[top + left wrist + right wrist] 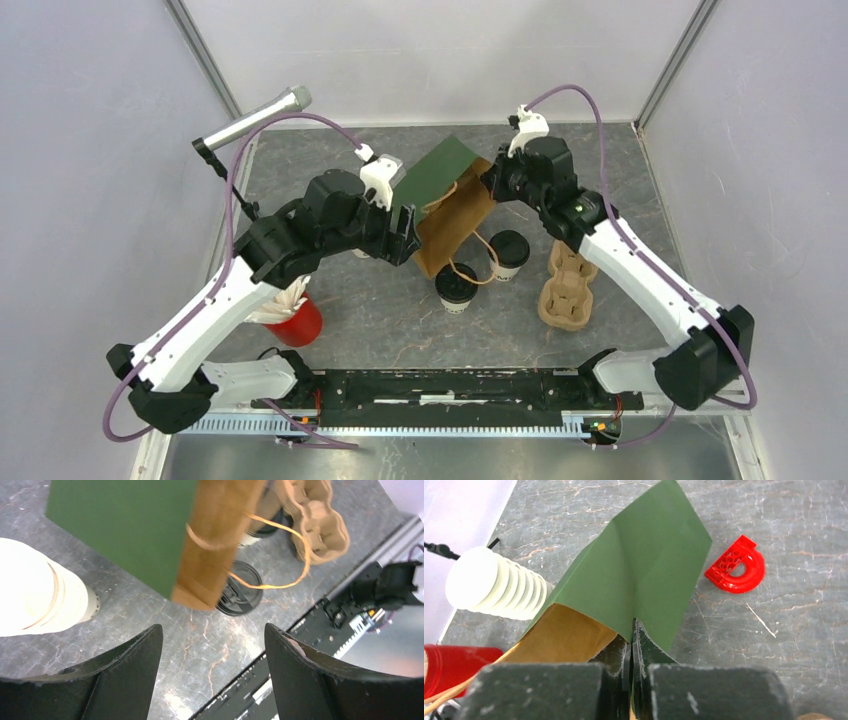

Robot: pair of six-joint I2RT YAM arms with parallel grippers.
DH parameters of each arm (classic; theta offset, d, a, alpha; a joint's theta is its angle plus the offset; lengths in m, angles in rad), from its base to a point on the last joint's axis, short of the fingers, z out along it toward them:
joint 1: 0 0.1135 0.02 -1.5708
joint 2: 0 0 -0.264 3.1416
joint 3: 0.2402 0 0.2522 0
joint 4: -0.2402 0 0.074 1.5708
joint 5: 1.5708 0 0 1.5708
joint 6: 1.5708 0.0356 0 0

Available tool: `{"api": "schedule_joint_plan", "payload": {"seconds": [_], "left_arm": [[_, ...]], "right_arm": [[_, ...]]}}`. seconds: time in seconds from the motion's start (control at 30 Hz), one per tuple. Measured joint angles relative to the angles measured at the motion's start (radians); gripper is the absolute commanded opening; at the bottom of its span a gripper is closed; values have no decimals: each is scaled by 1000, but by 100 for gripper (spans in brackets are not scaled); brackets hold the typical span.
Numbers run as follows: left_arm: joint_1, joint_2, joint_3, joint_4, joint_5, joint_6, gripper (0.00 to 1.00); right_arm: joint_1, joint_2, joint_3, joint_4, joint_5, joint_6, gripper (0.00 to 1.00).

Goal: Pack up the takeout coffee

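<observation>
Two takeout coffee cups with black lids stand mid-table, one nearer and one further right. A paper bag, green outside and brown on its side and inside, lies tilted behind them, its string handles draped toward the cups. My right gripper is shut on the bag's green wall at its mouth edge. My left gripper hangs open above bare table, just short of the bag's brown side, with one cup lid beyond it. From above, the left gripper sits at the bag's left.
A cardboard cup carrier lies right of the cups. A red cup of white sticks stands front left. A tall stack of lidless cream cups stands left of the bag. A red curved brick lies right of the bag.
</observation>
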Motion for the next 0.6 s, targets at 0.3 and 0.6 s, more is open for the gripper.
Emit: {"api": "schedule_joint_plan", "payload": {"seconds": [0.3,0.6], "left_arm": [[-142,-79,-117,-13,14,0,81],[-210,-72,-298,121,-17,6,90]], "right_arm": [[-2,169,199,-200,47,153,0],[-47,224,256,-290,41,242,0]]}}
